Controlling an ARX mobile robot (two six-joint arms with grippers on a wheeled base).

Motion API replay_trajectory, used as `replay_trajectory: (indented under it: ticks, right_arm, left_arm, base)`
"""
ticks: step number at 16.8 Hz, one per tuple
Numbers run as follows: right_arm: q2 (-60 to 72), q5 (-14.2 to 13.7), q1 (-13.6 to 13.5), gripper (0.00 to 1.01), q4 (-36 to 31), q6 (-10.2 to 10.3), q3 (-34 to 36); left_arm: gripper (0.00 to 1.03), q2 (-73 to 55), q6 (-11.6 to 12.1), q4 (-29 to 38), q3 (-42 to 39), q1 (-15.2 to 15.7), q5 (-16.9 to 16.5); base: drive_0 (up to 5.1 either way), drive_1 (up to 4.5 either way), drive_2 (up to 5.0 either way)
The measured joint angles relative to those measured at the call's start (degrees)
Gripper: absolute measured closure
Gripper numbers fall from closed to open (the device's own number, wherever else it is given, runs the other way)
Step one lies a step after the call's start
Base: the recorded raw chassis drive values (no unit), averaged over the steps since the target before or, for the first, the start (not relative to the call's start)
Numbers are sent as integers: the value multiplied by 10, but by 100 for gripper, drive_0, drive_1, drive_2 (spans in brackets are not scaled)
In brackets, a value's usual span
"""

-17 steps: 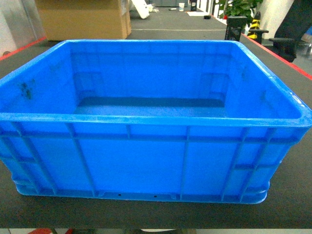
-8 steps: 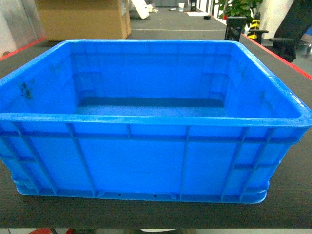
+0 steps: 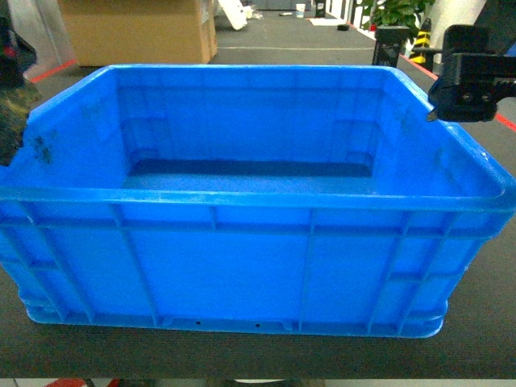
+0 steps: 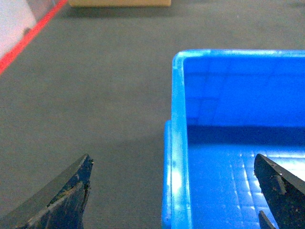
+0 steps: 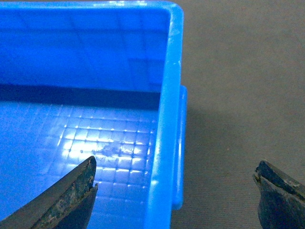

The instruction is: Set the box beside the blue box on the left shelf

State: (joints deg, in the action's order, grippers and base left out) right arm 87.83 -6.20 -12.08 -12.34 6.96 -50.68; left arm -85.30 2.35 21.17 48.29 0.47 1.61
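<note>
Both claws spread astride box rims | cardboard carton behind

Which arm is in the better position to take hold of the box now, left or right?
Neither clearly; this looks like a job for both. The left pincer is open astride the left rim of the box, and the right pincer is open astride the right rim. Neither touches it yet.

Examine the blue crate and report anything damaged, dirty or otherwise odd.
The box sits square and whole. One blemish: a dark smudge on the inner left wall; the pale patch on the grid floor is just reflected light. Nothing is spilled or cracked.
</note>
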Motion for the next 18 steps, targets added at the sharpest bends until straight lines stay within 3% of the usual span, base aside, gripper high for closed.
replay_trajectory:
  ticks: [5,8,14,15,18]
  right_arm:
    - [74,0,-3,3,74,44,-62]
    - [96,13,-2,3,82,67,-63]
    - [103,17,-3,4,83,70,-63]
    - [103,17,-3,14,82,70,-63]
    - [103,13,-10,43,76,65,-63]
  left_arm:
    - [5,-97,-21,-100,70,-15,-27]
    - [5,-119,-26,-134,90,-16,-20]
    - [5,-137,-35,-158,104,-8,-3]
    - [8,-137,-36,-161,105,-8,-3]
    - [36,-137,-35,-165,105,-12,1]
  base:
    - [0,0,0]
    - [0,0,0]
    - [0,0,0]
    - [0,0,0]
    - [0,0,0]
